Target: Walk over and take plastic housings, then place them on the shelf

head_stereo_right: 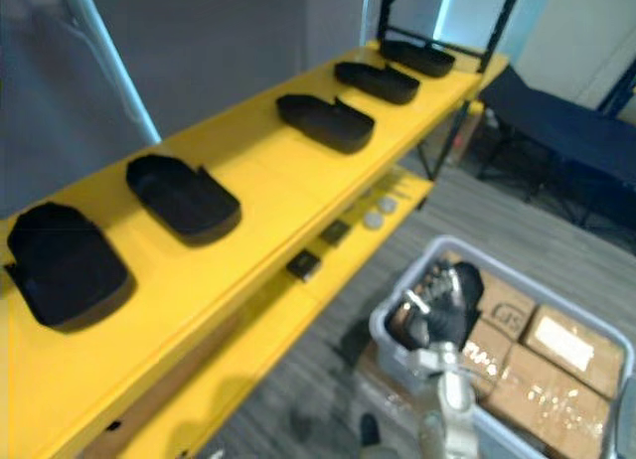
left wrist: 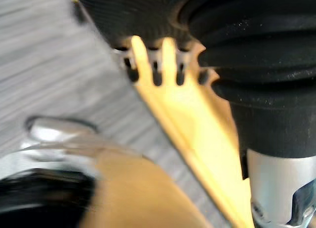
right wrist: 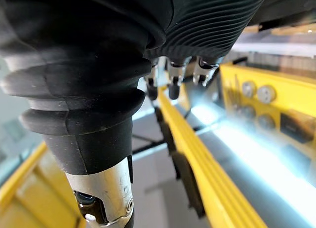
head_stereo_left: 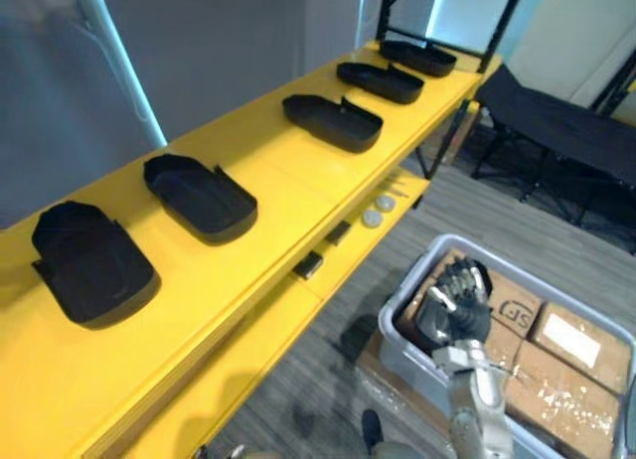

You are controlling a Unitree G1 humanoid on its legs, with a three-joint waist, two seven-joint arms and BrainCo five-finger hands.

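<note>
Big yellow shelf [head_stereo_left: 298, 181] runs from 8 o'clock up to 1 o'clock. Grey bin [head_stereo_left: 394, 325] full of cardboard boxes [head_stereo_left: 566, 370] sits on the floor at 4 o'clock. Five black housings [head_stereo_left: 333, 121] are lined up along the shelf's top board. Right hand [head_stereo_left: 455, 305] hangs over the bin, fingers open, holding nothing. Left hand [left wrist: 156, 65] is near a yellow edge, can't tell its state.

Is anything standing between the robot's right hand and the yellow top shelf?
Nothing visible does. The right hand hangs over the grey bin, with only air between it and the top shelf, where black housings lie with bare gaps.
</note>
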